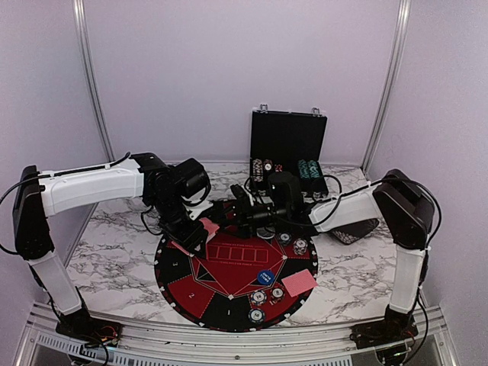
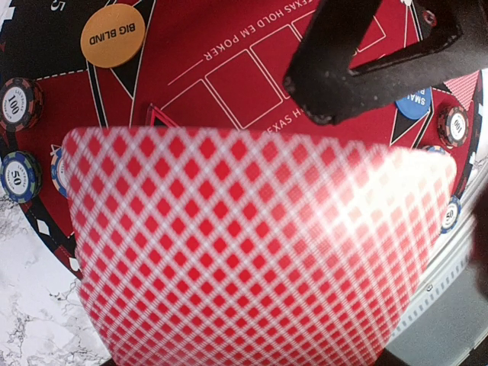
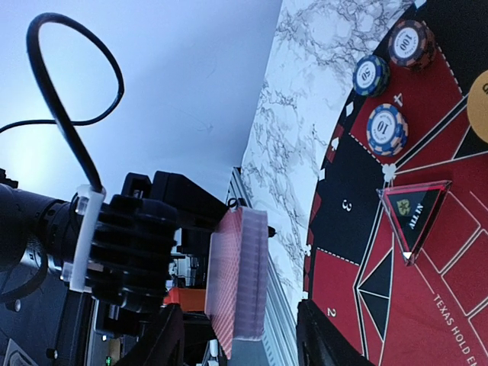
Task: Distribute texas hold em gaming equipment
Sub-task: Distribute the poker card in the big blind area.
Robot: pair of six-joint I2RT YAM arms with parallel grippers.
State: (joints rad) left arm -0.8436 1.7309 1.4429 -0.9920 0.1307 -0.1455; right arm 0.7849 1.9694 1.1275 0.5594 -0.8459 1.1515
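Blurred card deck (image 2: 259, 244) in left claw (image 1: 200, 232), hiding much of mat (image 2: 229, 38)

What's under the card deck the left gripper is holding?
The round mat. Around the deck: an orange disc, chips on both sides, the tip of a triangle marker. The mat beneath is covered; anything lying there cannot be seen.

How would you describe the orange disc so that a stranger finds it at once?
On the marble table lies a big round red-and-black mat. In the left wrist view the orange disc rests on it, close to two striped chips marked 100 and 50. Alone among them it is plain orange, unstriped, and reads BIG BLIND.
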